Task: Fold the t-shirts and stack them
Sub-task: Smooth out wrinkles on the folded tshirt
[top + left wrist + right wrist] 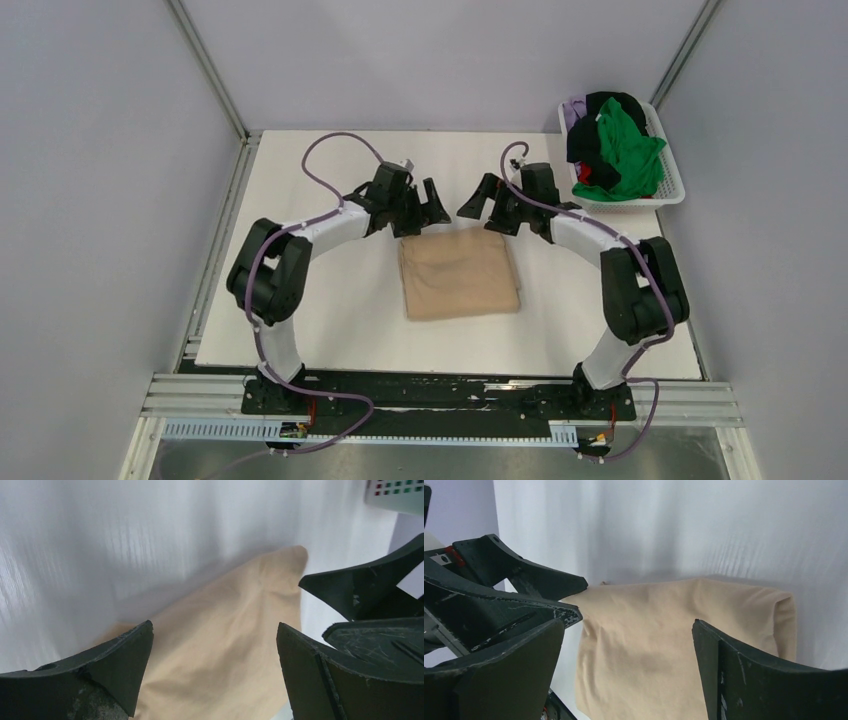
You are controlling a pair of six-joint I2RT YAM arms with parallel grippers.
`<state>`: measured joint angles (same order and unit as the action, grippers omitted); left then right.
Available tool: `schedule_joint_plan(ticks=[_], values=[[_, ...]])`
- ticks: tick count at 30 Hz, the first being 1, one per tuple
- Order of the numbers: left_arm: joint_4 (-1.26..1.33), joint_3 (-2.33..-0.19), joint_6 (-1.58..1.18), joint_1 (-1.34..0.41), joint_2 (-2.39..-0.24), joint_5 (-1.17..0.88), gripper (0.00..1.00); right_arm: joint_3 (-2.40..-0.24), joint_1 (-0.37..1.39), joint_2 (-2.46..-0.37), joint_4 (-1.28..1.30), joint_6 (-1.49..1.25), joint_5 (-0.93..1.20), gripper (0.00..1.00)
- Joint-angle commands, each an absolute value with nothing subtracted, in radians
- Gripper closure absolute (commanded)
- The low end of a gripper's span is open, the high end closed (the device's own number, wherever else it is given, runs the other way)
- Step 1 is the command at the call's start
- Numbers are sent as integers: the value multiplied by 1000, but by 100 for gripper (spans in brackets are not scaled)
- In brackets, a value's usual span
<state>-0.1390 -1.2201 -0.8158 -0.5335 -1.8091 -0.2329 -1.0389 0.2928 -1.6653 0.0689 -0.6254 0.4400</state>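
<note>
A tan-beige t-shirt (458, 274) lies folded into a rectangle on the white table, and shows in the left wrist view (225, 645) and the right wrist view (664, 645). My left gripper (428, 203) is open and empty just above the shirt's far left corner. My right gripper (478, 200) is open and empty above its far right corner. The two grippers face each other, a small gap apart. A bright green t-shirt (625, 150), a black one (590, 135), a bit of red (585, 175) and a pale purple one (573, 108) lie bunched in the basket.
A white latticed plastic basket (672, 185) stands at the table's far right corner; its corner shows in the left wrist view (395, 495). Grey walls close in the table (330, 320) at the back and sides.
</note>
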Motion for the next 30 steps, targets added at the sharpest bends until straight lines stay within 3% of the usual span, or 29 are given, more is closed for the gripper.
schedule_joint_plan(ticks=[1,8,14,23,30], values=[[-191,-1283,-794,-524,-1930,-193,0,-1097,260,-1768,29,-622,456,0],[-209,-1274,-807,-494,-2032,-167,0,-1108,243,-1944,30,-672,452,0],[-217,-1279,-789,-475,-2034,-166,0,-1126,239,-1934,56,-664,440,0],[-277,-1392,-697,-479,-1770,-126,0,-1144,241,-1629,163,-621,447,0],[-106,-1073,-732,-552,-1479,-382,0,-820,244,-1261,163,-706,517,0]])
